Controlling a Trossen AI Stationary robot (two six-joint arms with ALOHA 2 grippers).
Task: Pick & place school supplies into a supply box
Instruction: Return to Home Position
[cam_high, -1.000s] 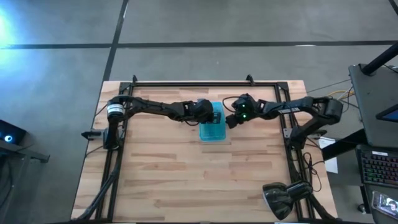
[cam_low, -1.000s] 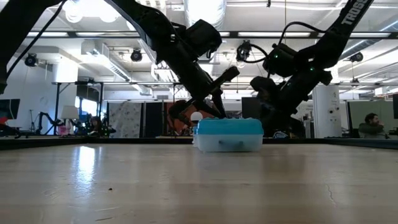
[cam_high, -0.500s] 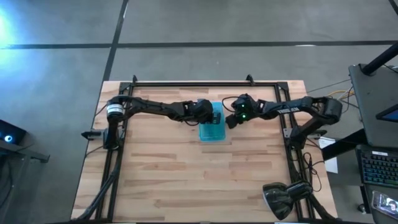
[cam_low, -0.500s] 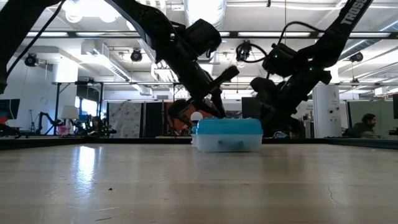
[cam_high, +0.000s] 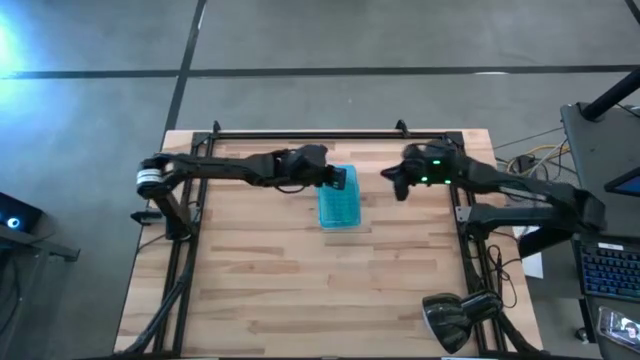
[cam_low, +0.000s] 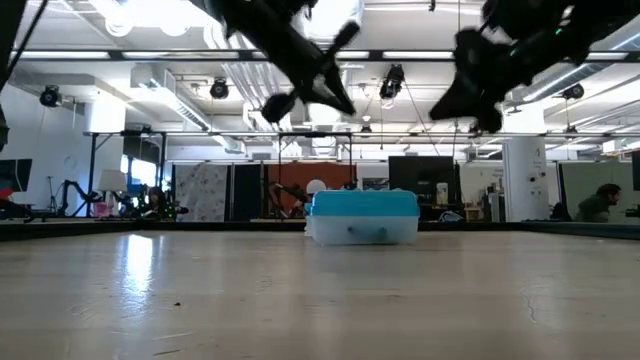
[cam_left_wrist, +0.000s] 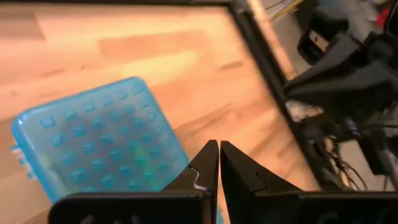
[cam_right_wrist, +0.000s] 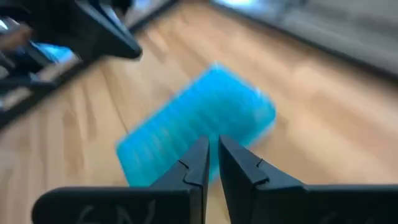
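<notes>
For the return home, the bare near part of the table (cam_high: 260, 290) is not being needed; the care is being called for farther in, at mid-table, where the supply box (cam_high: 340, 207) is lying flat with its teal lid closed on top. No pens or scissors are being seen outside it. The retreat is probably best done by each arm being raised clear first and only then being drawn back toward its own side, so that the lid is not being clipped or the box nudged.

Above the box's far end, the left gripper (cam_high: 338, 179) is being held well clear of the lid. Its fingers (cam_left_wrist: 205, 163) are being kept pressed nearly together, with only a thin slit between them and nothing in it. To the right of the box and apart from it, the right gripper (cam_high: 394, 182) is likewise being kept high, its fingers (cam_right_wrist: 194, 160) drawn close, empty, and touching nothing.
</notes>
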